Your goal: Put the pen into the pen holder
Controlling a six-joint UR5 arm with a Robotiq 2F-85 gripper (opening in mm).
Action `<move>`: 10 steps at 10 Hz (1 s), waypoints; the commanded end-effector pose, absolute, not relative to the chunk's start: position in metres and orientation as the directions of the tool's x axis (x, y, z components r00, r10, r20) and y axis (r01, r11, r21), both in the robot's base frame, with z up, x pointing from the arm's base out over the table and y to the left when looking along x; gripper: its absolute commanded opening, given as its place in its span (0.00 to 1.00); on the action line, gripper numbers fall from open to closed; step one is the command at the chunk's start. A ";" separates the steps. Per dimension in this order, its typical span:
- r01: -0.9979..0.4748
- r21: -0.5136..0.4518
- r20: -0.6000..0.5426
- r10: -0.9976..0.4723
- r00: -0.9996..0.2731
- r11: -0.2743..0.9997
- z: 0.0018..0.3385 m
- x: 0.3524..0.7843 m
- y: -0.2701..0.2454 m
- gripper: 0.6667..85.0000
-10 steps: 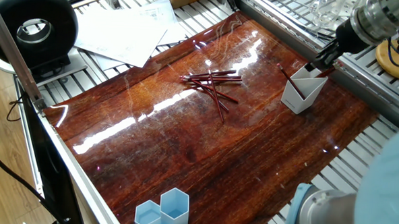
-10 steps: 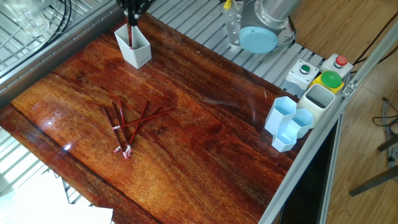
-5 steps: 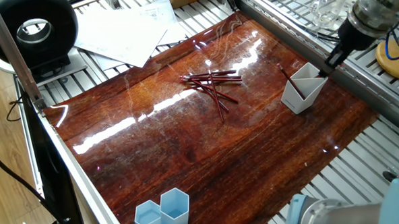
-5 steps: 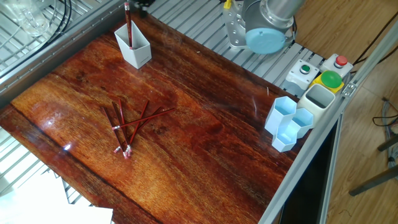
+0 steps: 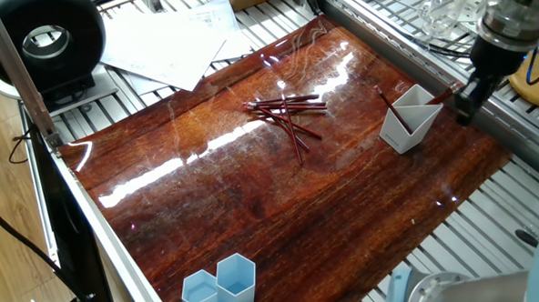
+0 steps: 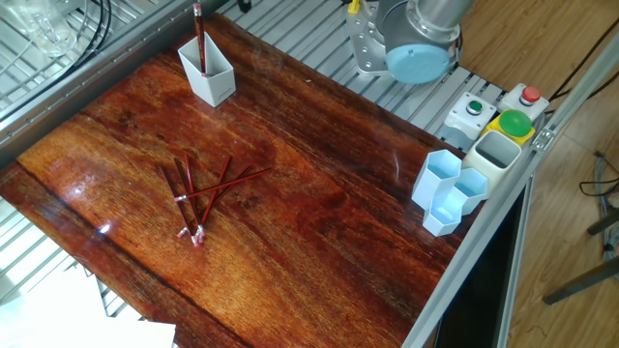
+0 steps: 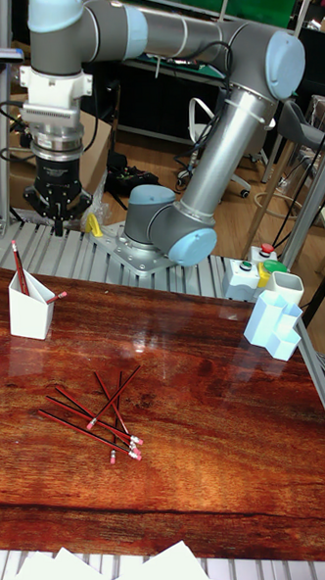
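Gripper (image 7: 59, 219) is hanging empty just beside the pen holder (image 7: 29, 313), over the grey slatted frame (image 7: 93, 259) at the table's edge, and it is touching nothing. One pen (image 7: 19, 268) is standing nearly upright inside this white cup, and a second one (image 7: 53, 298) is leaning over its low rim. In the other fixed view the upright pen (image 6: 199, 37) is rising well above the pen holder (image 6: 208, 73).

Judging from this, the placing step is finishing. To do it well, the arm should be travelling high enough that it is not brushing the tall pen tops, because the light cup could be tipping easily. Next it should be choosing a pen from the outer side of the loose pile (image 7: 95, 417), where the pens are crossing less.

In the tall fixed view the jaws are standing nearly shut, with nothing between them. Light blue hexagonal cups (image 7: 275, 326) are standing close together, on the far side of the wooden table (image 7: 229, 464).
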State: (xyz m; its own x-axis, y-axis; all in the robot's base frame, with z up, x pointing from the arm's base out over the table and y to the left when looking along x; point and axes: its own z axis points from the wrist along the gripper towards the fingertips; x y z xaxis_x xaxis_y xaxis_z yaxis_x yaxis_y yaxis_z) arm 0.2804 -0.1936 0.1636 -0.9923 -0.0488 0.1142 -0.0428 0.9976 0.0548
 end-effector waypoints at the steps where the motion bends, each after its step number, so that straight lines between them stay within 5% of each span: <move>1: -0.141 0.082 0.208 -0.155 -0.966 0.987 0.170 0.254 -0.193 0.00; 2: -0.196 0.111 0.126 -0.209 -0.970 0.974 0.168 0.273 -0.184 0.00; 4: -0.133 0.092 0.169 -0.147 -0.975 0.987 0.170 0.269 -0.182 0.00; 7: -0.073 0.102 0.157 -0.089 -0.984 0.992 0.158 0.326 -0.093 0.00; 10: -0.136 0.106 0.125 -0.149 -0.981 0.985 0.136 0.354 -0.109 0.00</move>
State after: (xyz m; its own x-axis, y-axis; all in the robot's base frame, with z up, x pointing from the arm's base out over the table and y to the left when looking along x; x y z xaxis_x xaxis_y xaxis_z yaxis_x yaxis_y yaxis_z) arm 0.3276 -0.1190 0.1491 -0.9812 -0.1220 0.1492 -0.1087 0.9896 0.0945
